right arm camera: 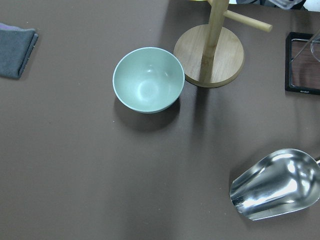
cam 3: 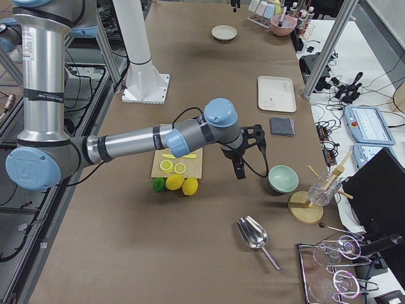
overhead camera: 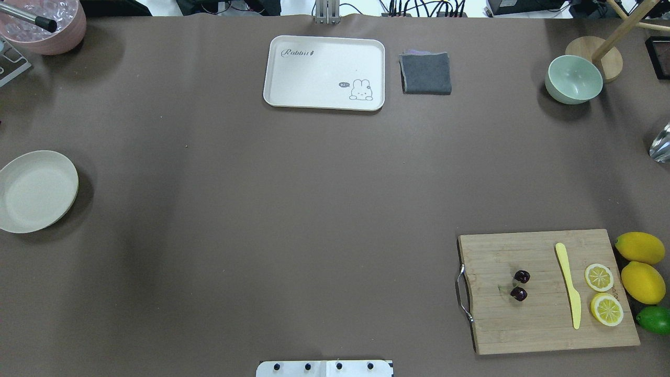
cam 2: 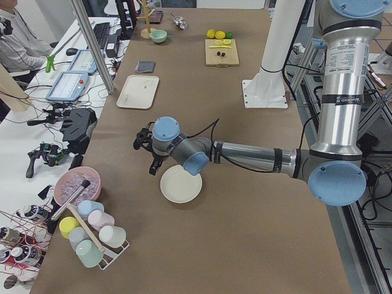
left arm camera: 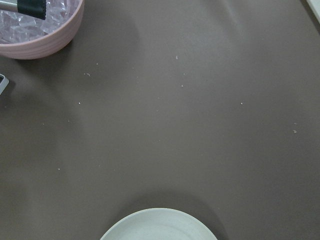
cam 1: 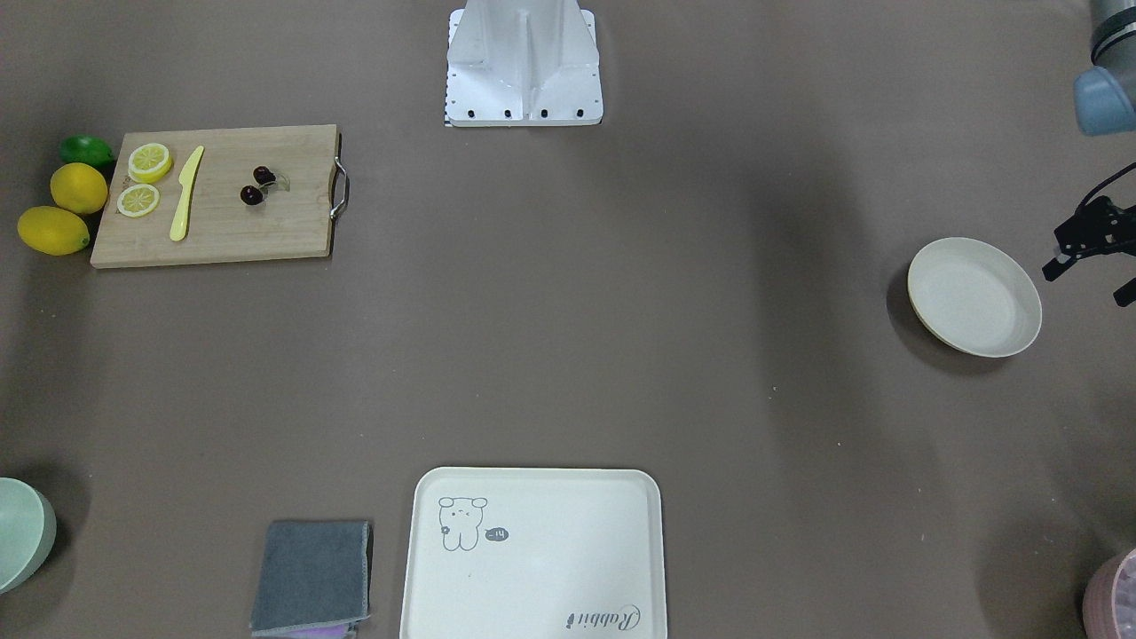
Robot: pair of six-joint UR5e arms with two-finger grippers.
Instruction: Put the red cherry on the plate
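Front-facing view: the red cherry [cam 1: 264,175] lies on the wooden cutting board [cam 1: 222,226] at the robot's right. It sits between a yellow knife [cam 1: 186,193] and the board's metal handle [cam 1: 340,188]. It is two small, glossy, almost black fruits. The line through them runs near to far from the robot, slightly slanted, and the pale stems arc toward the handle. The plate [cam 1: 974,297], cream and bare, sits well apart at the robot's left. The left gripper [cam 1: 1087,286] hangs just beside the plate, fingers spread, holding nothing.

Overhead view: the red cherry [overhead camera: 521,276] shows the same near-to-far line, with faint stems on the handle side. The plate [overhead camera: 36,191] is at the left edge.

Left side view: the left gripper [cam 2: 146,156] hangs by the rim of the plate [cam 2: 180,184], jaws apart.

Right side view: the right gripper [cam 3: 248,158] hangs between the board and a mint bowl [cam 3: 283,178]. It is spread. The arm hides the cherry.

Left wrist view: the rim of the plate [left arm camera: 159,227] shows at the bottom edge.

Right wrist view: the mint bowl [right arm camera: 148,79] stands on the table.
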